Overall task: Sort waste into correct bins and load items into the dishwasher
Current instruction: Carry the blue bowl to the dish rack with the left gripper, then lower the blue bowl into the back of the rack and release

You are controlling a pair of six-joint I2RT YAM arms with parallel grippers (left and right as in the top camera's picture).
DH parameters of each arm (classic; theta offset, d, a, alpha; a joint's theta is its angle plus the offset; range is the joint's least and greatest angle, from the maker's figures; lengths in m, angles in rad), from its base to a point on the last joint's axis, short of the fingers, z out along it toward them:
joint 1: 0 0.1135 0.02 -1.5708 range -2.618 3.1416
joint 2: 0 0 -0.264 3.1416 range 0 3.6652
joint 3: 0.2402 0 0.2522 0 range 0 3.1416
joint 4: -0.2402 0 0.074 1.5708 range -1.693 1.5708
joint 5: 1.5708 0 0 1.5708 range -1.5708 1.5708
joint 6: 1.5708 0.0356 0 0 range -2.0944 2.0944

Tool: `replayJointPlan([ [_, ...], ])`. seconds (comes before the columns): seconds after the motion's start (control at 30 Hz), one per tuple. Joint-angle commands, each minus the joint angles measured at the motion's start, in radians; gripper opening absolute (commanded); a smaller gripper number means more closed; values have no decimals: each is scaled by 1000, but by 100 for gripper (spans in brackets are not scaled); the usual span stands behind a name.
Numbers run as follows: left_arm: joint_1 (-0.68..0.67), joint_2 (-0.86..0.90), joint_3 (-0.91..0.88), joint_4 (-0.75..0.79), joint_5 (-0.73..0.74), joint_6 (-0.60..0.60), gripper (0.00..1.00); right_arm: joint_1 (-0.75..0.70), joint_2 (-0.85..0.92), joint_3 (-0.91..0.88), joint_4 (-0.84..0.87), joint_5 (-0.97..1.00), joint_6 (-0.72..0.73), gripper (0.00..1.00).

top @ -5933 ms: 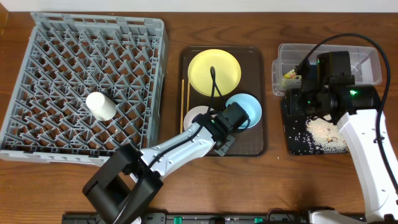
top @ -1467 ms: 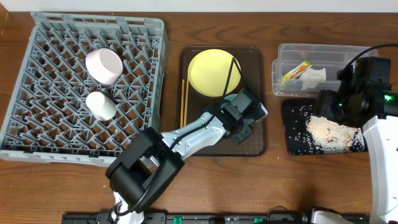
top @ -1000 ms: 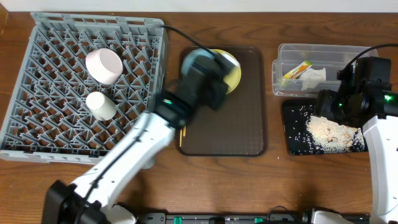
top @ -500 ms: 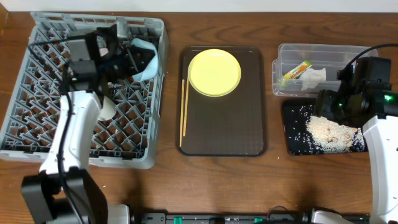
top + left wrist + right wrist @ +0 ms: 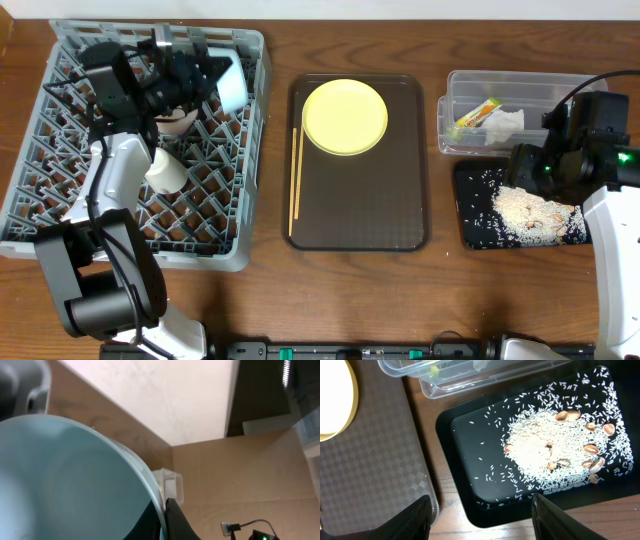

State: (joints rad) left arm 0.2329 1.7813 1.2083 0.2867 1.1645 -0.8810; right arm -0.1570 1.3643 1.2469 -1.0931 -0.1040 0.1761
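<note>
My left gripper (image 5: 205,80) is shut on the rim of the light blue bowl (image 5: 232,85) and holds it tilted over the back of the grey dish rack (image 5: 70,215). The bowl fills the left wrist view (image 5: 70,480), its rim pinched between the fingers (image 5: 165,517). A whitish-pink bowl (image 5: 180,120), partly hidden by the arm, and a white cup (image 5: 165,170) sit in the rack. The yellow plate (image 5: 344,116) and chopsticks (image 5: 296,180) lie on the brown tray. My right gripper (image 5: 482,520) is open and empty above the black tray (image 5: 470,450) of rice (image 5: 540,455).
The brown serving tray (image 5: 360,215) lies between the rack and the bins. The clear container (image 5: 560,90) at the back right holds the orange wrapper (image 5: 477,112) and the napkin (image 5: 506,122). The black tray (image 5: 478,225) lies in front of it.
My left arm has carried the light blue bowl from the brown tray to the rack and now holds it slightly farther back. The right arm has moved a little sideways.
</note>
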Motion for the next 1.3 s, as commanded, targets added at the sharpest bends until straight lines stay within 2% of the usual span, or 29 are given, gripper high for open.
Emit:
replayJointPlan([
  [0.0,3,9,6,38,-74,-85,6,-13,-13,2,0,-2,3,62],
  [0.17,3,10,6,68,-211,-87,6,-13,-13,2,-3,-2,3,61],
  [0.3,0,13,6,72,-256,-135,6,-13,-13,2,-3,-2,3,61],
  [0.5,-48,13,6,139,-320,-113,6,-13,-13,2,-7,-3,2,61],
  [0.73,-78,44,7,192,-288,-100,6,-13,-13,2,-7,-5,2,61],
  [0.9,-106,78,7,197,-349,-54,6,-13,-13,2,-11,-5,2,61],
  [1.27,-101,95,6,168,-375,-47,6,-13,-13,2,-16,-5,2,61],
])
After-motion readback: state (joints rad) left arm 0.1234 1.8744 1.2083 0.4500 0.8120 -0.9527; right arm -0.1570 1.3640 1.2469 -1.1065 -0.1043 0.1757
